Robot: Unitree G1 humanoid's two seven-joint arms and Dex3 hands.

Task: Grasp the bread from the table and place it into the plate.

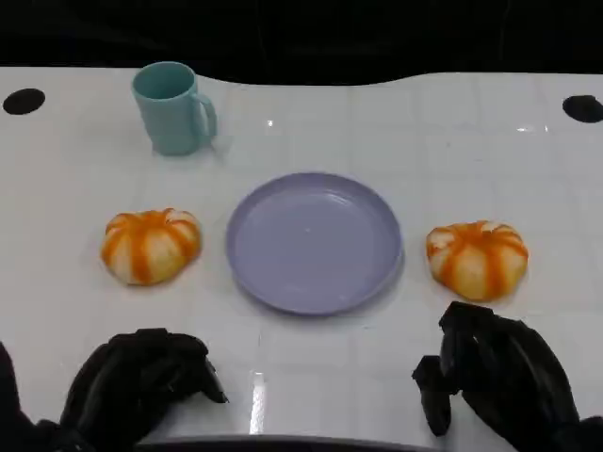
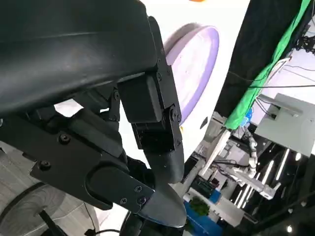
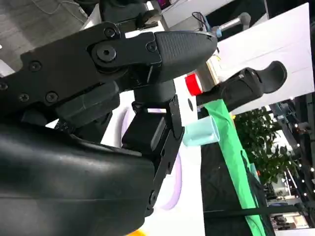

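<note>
Both hands, left hand (image 1: pixel 141 381) and right hand (image 1: pixel 495 372), sit cut off at the frame's bottom edge, fingers curled, holding nothing. Two round, orange-striped bread (image 1: pixel 151 245) rolls flank the smooth lilac plate (image 1: pixel 314 242) at centre.

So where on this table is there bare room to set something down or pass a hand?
Bare white table stretches right of the teal plastic mug, behind the round lilac plate. The plate is empty too. It is tight between the plate and each orange-striped bread roll, and along the near edge by the left hand and right hand.

Head view looks down; wrist views share the plate (image 1: pixel 314 242).
</note>
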